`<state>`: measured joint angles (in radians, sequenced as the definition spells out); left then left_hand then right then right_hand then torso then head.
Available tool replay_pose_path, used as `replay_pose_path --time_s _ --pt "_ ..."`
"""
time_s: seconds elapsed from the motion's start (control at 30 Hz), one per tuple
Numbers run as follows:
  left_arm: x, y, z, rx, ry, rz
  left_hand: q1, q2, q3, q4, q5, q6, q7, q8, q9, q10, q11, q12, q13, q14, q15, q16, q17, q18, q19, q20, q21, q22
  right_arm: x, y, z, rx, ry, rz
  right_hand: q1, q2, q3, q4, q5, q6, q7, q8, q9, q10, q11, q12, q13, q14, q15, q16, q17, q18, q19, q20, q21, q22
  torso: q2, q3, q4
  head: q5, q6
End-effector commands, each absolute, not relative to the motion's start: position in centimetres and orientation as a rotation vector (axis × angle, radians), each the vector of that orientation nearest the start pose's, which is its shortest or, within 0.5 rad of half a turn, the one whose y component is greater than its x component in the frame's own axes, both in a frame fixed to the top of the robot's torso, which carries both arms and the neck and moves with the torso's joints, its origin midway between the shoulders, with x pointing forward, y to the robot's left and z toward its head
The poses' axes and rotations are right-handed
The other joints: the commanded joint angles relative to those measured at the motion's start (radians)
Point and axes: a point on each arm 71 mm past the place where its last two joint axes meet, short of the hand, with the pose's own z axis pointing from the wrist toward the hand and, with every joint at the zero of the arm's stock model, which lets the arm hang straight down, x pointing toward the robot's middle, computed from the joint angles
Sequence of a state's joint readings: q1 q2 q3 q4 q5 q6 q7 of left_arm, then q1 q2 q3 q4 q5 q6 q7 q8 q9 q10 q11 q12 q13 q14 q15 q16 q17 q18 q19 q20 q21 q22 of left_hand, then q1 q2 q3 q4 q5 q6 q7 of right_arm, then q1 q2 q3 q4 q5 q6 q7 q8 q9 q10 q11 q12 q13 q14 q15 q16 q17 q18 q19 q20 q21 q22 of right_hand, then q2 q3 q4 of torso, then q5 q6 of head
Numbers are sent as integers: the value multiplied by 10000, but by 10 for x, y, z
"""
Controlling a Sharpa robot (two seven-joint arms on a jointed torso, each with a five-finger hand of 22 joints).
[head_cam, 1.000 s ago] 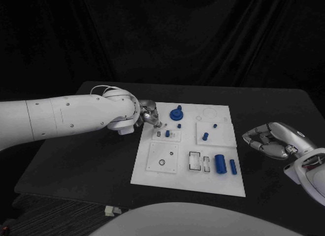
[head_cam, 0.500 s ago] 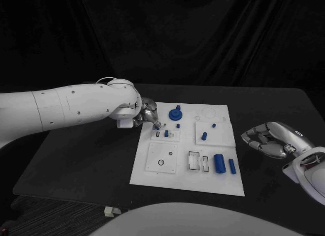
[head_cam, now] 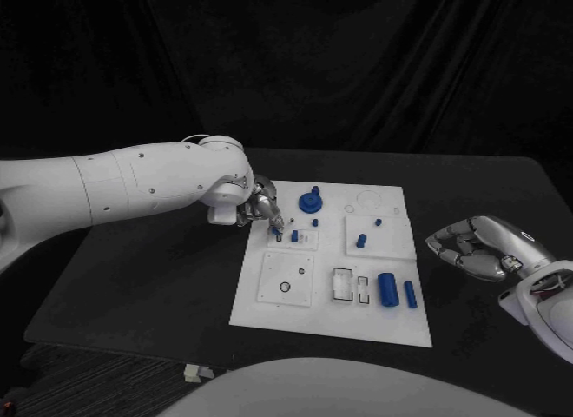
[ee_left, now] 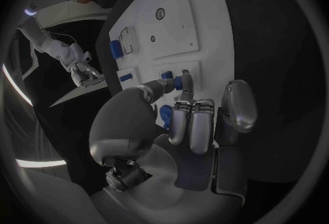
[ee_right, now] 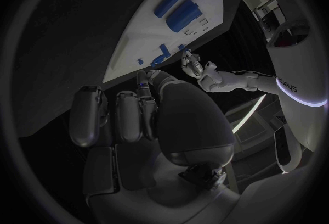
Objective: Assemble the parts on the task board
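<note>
Left hand (head_cam: 260,208) fingers pinched together, arm extended. Right hand (head_cam: 477,248) curled, holding nothing.

The left hand (head_cam: 260,208) hangs over the far left part of the white task board (head_cam: 286,308), its fingertips down at a small blue peg (head_cam: 279,233) standing there; whether it grips the peg cannot be told. Just beside that hand stand a second short peg (head_cam: 294,235) and a round blue knob (head_cam: 311,203). The right hand (head_cam: 477,248) hangs above the black table (head_cam: 149,278) off the board's other edge, fingers curled in, holding nothing. Nearest it lie two blue cylinders (head_cam: 389,289).
</note>
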<state>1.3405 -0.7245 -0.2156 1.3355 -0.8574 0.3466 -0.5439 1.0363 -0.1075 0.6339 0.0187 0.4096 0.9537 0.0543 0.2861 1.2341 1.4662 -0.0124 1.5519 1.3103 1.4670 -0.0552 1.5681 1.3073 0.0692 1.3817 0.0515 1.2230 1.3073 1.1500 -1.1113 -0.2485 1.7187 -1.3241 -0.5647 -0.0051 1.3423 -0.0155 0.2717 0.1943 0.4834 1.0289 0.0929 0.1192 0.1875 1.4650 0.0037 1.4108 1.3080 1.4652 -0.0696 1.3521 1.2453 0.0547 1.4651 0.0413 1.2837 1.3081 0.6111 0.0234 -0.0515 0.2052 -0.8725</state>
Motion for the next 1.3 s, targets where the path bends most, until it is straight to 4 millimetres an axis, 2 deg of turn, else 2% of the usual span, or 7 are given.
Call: replay_pose_path --time_s 0.03,0.17,0.37,0.47,0.63,1.3 --pt "496 216 -238 -1858 26426 -3191 -64 40 828 -914 -58 -25 -35 -54 3 841 -30 -50 2459 1038 -31 27 2635 91 -74 14 -36 1595 398 -275 -246 404 17057 6692 90 -27 -12 -55 37 63 2 -30 12 -7 44 -65 414 492 82 -58 -9 78 2 64 -57 1790 -7 0 -2 -17 -2" --pt "497 214 -239 -1679 26406 -3072 -60 58 839 -936 -57 -32 -29 -64 -1 851 -27 -38 2467 1038 -29 27 2635 89 -71 16 -27 1598 398 -275 -246 395 17039 6710 90 -27 -12 -55 37 63 2 -30 12 -7 44 -65 414 492 82 -58 -9 78 2 64 -57 1790 -3 -1 9 -18 -2" --pt "499 211 -241 -1489 26494 -2888 -52 78 848 -968 -64 -41 -19 -75 -4 848 -22 -42 2465 1038 -26 27 2635 90 -76 19 -31 1597 398 -274 -246 383 17028 6733 87 -42 -18 -62 35 62 6 -33 14 -6 47 -65 414 494 83 -55 -6 78 2 64 -61 1789 -4 -3 -25 1 -2" --pt "500 210 -242 -1422 26566 -2787 -43 104 843 -1037 -109 -56 -3 -97 -8 839 -9 -52 2459 1038 -17 27 2635 92 -86 25 -39 1595 398 -274 -246 385 17032 6721 87 -42 -18 -62 35 62 6 -33 14 -6 47 -65 414 494 83 -55 -6 78 2 64 -61 1789 -2 2 11 -28 -2" --pt "500 208 -244 -1345 26641 -2752 -24 162 835 -1153 -195 -64 30 -131 -19 832 14 -58 2456 1038 1 27 2635 97 -109 38 -64 1587 398 -274 -246 374 17031 6740 87 -42 -18 -62 35 62 6 -33 14 -6 47 -65 414 494 83 -55 -6 78 2 64 -61 1789 5 2 -9 -21 -2" --pt "502 208 -247 -1188 26964 -2351 57 259 838 -1379 -314 -49 99 -194 -50 816 58 -75 2446 1038 33 27 2635 99 -129 64 -71 1584 398 -273 -246 353 17058 6758 78 -52 -22 -64 35 57 11 -40 15 -3 50 -62 420 491 84 -65 -21 78 3 64 -60 1790 1 2 4 -44 -2"
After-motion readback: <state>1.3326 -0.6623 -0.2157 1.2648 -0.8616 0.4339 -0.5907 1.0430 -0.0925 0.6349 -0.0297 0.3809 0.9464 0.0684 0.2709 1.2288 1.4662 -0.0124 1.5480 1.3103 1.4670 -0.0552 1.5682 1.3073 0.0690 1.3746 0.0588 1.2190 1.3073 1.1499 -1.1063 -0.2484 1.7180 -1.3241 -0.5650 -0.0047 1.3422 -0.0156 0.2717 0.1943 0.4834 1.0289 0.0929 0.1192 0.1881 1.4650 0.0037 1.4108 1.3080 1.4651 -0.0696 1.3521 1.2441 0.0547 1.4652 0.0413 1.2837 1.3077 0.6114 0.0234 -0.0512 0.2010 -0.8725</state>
